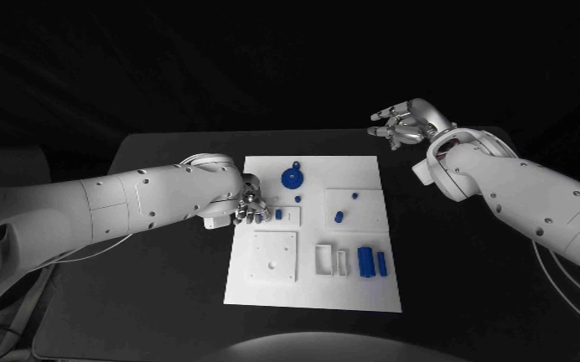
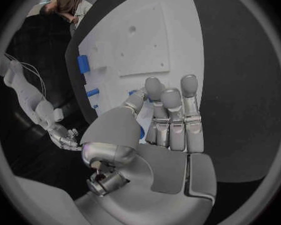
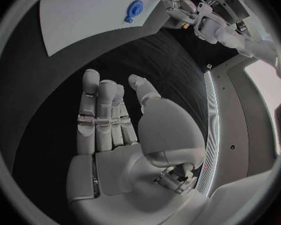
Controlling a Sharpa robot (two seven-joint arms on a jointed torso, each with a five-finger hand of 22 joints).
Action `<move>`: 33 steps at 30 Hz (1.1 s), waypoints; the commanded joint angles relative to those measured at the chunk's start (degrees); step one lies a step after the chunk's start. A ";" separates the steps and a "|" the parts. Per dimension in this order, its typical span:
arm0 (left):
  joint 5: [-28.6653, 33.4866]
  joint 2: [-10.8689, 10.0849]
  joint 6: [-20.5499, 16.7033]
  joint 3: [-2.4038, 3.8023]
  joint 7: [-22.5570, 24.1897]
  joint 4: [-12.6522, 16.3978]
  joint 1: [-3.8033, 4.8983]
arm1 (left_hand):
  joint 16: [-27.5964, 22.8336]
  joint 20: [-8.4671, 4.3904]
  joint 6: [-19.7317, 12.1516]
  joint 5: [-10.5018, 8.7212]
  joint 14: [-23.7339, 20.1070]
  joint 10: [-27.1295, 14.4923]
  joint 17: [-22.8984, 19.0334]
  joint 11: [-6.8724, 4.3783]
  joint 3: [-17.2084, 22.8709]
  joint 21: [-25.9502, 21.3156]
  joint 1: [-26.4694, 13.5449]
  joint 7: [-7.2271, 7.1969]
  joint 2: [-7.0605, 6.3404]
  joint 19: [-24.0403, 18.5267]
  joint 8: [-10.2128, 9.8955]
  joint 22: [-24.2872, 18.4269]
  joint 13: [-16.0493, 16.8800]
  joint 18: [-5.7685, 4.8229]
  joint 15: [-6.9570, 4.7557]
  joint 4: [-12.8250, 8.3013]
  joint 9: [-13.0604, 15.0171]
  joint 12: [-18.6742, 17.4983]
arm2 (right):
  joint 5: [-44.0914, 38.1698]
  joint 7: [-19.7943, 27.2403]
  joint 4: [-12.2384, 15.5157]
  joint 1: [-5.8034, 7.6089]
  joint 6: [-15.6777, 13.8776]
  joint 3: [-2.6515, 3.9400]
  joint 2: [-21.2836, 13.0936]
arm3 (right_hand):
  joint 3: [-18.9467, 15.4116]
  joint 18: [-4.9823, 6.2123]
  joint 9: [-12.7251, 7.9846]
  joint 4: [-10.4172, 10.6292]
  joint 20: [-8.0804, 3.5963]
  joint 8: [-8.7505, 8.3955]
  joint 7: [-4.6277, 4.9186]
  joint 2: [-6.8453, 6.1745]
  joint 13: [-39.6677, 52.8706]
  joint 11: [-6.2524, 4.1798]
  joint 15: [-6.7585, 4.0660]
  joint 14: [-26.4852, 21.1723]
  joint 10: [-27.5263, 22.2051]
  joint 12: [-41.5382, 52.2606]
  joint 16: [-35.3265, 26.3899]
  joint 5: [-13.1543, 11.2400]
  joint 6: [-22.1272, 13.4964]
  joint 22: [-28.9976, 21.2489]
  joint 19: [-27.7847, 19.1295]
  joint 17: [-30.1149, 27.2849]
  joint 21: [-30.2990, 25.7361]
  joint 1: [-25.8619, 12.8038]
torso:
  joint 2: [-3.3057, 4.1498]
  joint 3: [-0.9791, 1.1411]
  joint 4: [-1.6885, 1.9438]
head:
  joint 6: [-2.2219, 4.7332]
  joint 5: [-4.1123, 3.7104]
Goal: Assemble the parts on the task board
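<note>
The white task board (image 1: pixel 317 287) lies mid-table. On it are a blue disc (image 1: pixel 292 178), small blue parts (image 1: pixel 278 213) (image 1: pixel 341 215) and two blue blocks (image 1: pixel 365 257) by the near right corner. My left hand (image 1: pixel 248 205) rests at the board's left edge. In the left wrist view my left hand (image 2: pixel 159 125) has its thumb laid against the fingers (image 2: pixel 172 100), with a bit of blue (image 2: pixel 141 131) showing between them; I cannot tell whether it is held. My right hand (image 1: pixel 409 123) hovers beyond the board's far right corner, fingers close together and partly curled, holding nothing.
A raised square plate (image 1: pixel 274 255) sits at the board's near left, with white slotted holders (image 1: pixel 328 259) beside it. The right wrist view shows the board (image 3: pixel 84 15), the blue disc (image 3: pixel 133 9) and black table beneath my right hand (image 3: pixel 115 135).
</note>
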 commanded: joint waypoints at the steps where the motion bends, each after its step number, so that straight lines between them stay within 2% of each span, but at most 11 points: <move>1: 4.63 0.42 4.73 0.01 -0.97 -0.69 0.24 | -0.28 0.11 2.13 -0.32 -0.30 -0.50 0.03 0.15 3.21 -0.08 1.14 -2.44 1.23 -0.29 0.06 1.01 0.11 -0.73 0.21 -2.89 0.07 -0.11 | -0.35 -0.05 -0.13 -0.03 0.60 0.03 0.00 | 0.30 0.52 -0.03 -0.14 0.08 -0.19 0.46 -0.35 -0.01 0.04 0.03 -0.32 -0.36 0.04 0.07 0.39 -0.02 0.80 0.39 -0.10 -0.35 -0.25 | 0.04 -0.03 -0.01 | 0.16 -0.13; 6: 5.53 0.77 4.81 0.03 -0.92 -1.60 0.48 | -0.12 0.13 2.13 -0.30 -0.31 -0.56 0.05 0.14 3.15 0.03 1.24 -2.45 1.23 -0.30 0.09 1.04 0.17 -0.68 0.21 -2.89 0.12 0.07 | -0.35 -0.06 -0.20 -0.04 0.64 0.03 -0.02 | 0.36 0.52 -0.02 -0.17 0.08 -0.19 0.45 -0.36 -0.02 0.03 0.03 -0.30 -0.34 0.03 0.07 0.53 -0.03 0.80 0.38 -0.10 -0.36 -0.25 | 0.03 0.03 0.00 | 0.09 -0.07; 22: 4.84 2.03 4.73 0.07 -0.25 -2.87 1.18 | 0.13 0.09 2.25 -0.18 -0.18 -0.49 0.03 0.03 3.19 0.31 1.51 -2.50 1.07 -0.24 0.13 1.03 0.20 -0.68 0.17 -2.95 0.17 0.32 | -0.35 -0.17 -0.29 -0.11 0.87 0.03 0.01 | 0.55 0.52 -0.03 -0.26 0.07 -0.19 0.45 -0.39 -0.03 0.03 0.02 -0.30 -0.34 0.02 0.08 0.80 0.00 0.82 0.37 -0.10 -0.35 -0.31 | 0.04 0.04 -0.07 | 0.15 0.04; 29: 4.45 2.99 5.96 0.08 -0.33 -3.92 1.40 | 0.22 0.10 2.30 -0.18 -0.20 -0.50 0.03 0.01 3.25 0.43 1.63 -2.50 0.98 -0.27 0.07 1.04 0.18 -0.70 0.19 -2.95 0.12 0.37 | -0.35 -0.19 -0.24 -0.15 0.94 0.03 0.07 | 0.55 0.52 -0.03 -0.26 0.07 -0.19 0.45 -0.39 -0.03 0.03 0.02 -0.30 -0.34 0.02 0.08 0.80 0.00 0.82 0.37 -0.10 -0.35 -0.31 | 0.01 0.10 -0.02 | 0.06 -0.06; 33: 4.40 3.44 7.07 0.08 -0.50 -4.62 1.50 | 0.26 0.12 2.29 -0.19 -0.23 -0.53 0.03 0.03 3.27 0.47 1.71 -2.47 0.94 -0.34 0.01 1.04 0.19 -0.70 0.21 -2.95 0.08 0.41 | -0.35 -0.22 -0.25 -0.15 1.08 0.03 0.10 | 0.55 0.52 -0.03 -0.26 0.07 -0.19 0.45 -0.39 -0.03 0.03 0.02 -0.30 -0.34 0.02 0.08 0.80 0.00 0.82 0.37 -0.10 -0.35 -0.31 | -0.01 0.01 -0.07 | 0.09 -0.02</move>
